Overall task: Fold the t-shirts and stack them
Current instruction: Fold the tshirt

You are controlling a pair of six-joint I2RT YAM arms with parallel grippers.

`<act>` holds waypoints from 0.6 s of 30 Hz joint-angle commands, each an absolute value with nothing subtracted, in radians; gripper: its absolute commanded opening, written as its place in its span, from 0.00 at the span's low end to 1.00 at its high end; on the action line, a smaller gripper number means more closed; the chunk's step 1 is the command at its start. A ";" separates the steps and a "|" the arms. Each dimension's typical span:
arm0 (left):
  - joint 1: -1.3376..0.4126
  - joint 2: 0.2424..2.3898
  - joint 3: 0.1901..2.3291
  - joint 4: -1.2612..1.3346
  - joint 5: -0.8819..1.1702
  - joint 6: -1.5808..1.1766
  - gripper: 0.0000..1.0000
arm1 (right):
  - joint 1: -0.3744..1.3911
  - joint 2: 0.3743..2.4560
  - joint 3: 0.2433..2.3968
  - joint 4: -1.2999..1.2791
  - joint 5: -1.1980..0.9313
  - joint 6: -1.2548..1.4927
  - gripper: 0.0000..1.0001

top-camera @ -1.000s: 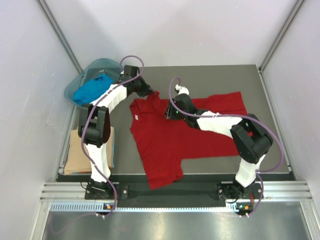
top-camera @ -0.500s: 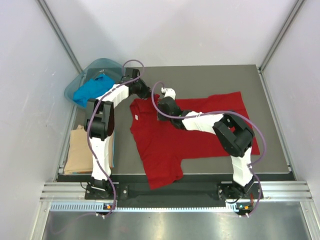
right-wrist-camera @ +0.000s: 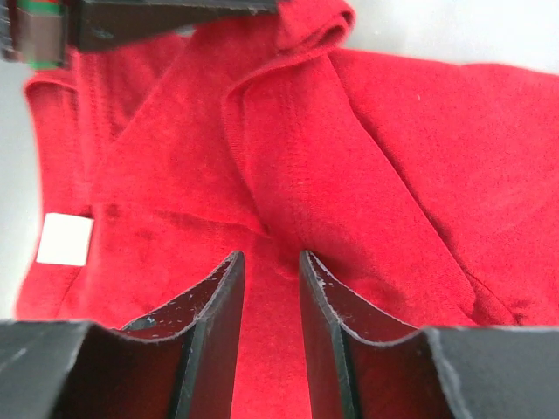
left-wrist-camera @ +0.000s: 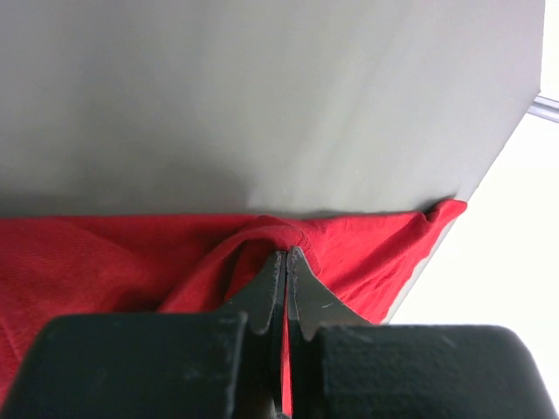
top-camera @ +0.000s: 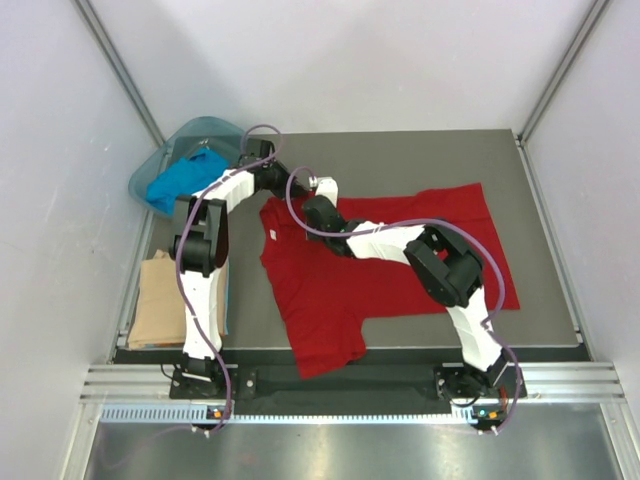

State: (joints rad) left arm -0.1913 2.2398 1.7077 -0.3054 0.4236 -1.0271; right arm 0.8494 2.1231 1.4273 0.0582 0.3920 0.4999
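We're pinching the red shirt (top-camera: 340, 290), lying at centre, at its 11 o'clock edge with the left gripper (left-wrist-camera: 286, 255) clamped tight, right gripper (right-wrist-camera: 271, 262) hanging part-open, empty, just over it; blue shirt (top-camera: 185, 178) at 10 o'clock, tan shirt (top-camera: 155, 305) at 8.

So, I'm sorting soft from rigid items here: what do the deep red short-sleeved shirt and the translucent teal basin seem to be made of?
The deep red short-sleeved shirt looks like soft matte knit cloth, probably cotton: fine fuzzy surface, stitched seams, loose folds. The translucent teal basin looks like smooth rigid plastic: light passes through its wall and its rounded rim keeps shape.
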 commanded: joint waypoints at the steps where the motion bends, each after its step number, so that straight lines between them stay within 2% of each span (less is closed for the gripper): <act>1: -0.179 2.246 1.750 -0.256 0.451 -1.039 0.00 | 0.868 2.146 1.486 0.020 0.457 0.512 0.32; 9: -0.176 2.253 1.761 -0.258 0.454 -1.043 0.00 | 0.870 2.190 1.531 -0.057 0.515 0.520 0.32; 12: -0.176 2.255 1.759 -0.258 0.453 -1.043 0.00 | 0.870 2.195 1.536 -0.060 0.514 0.515 0.27; 15: -0.176 2.255 1.761 -0.259 0.449 -1.042 0.00 | 0.871 2.195 1.532 -0.057 0.518 0.511 0.18; 16: -0.176 2.256 1.759 -0.261 0.448 -1.039 0.00 | 0.871 2.192 1.534 -0.058 0.522 0.508 0.10; 18: -0.176 2.256 1.759 -0.265 0.446 -1.039 0.00 | 0.870 2.184 1.534 -0.066 0.532 0.503 0.03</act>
State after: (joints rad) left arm -0.1795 2.2513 1.7252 -0.2966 0.4377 -1.0382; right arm 0.8547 2.1838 1.4948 -0.0479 0.4980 0.5133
